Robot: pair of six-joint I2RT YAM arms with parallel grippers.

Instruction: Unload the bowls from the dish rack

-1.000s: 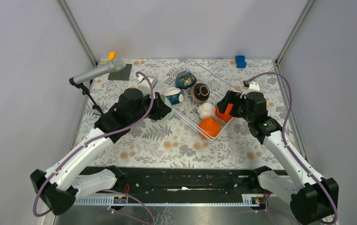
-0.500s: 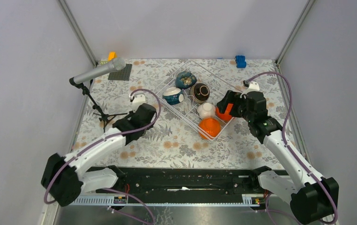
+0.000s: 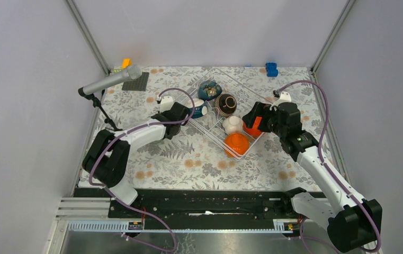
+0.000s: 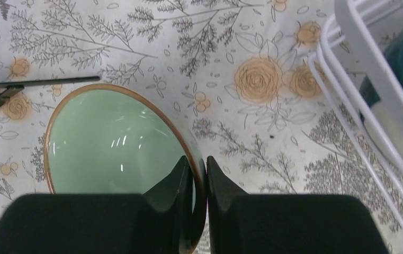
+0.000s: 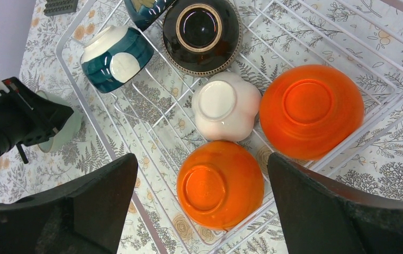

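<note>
The left fingers were clamped on the rim of the green bowl, one finger inside the rim and the other outside. That bowl faced the wrist camera with its pale inside and thin brown edge showing. It sat over the flowered tabletop, just outside the left edge of the dish rack. Whether its base touched the tabletop could not be told. A thin black stand leg lay on the tabletop just beyond the bowl.

The right fingers stood wide apart and held nothing. They hung above the near corner of the dish rack.

Six bowls remained in the rack. An orange bowl lay upside down nearest the right fingers. A second orange bowl lay upside down just beside it. A white bowl sat between them, also upside down, and looked to touch both. Farther in, a dark brown bowl lay upside down with its base to the camera. A blue-and-white bowl lay tipped on its side near the rack's left edge. A dark blue patterned bowl sat in the far part of the rack.

From above, a microphone on its stand stood at the far left. A dark flat plate lay beside it. A small blue block rested at the far edge of the tabletop, well apart from the rack.
</note>
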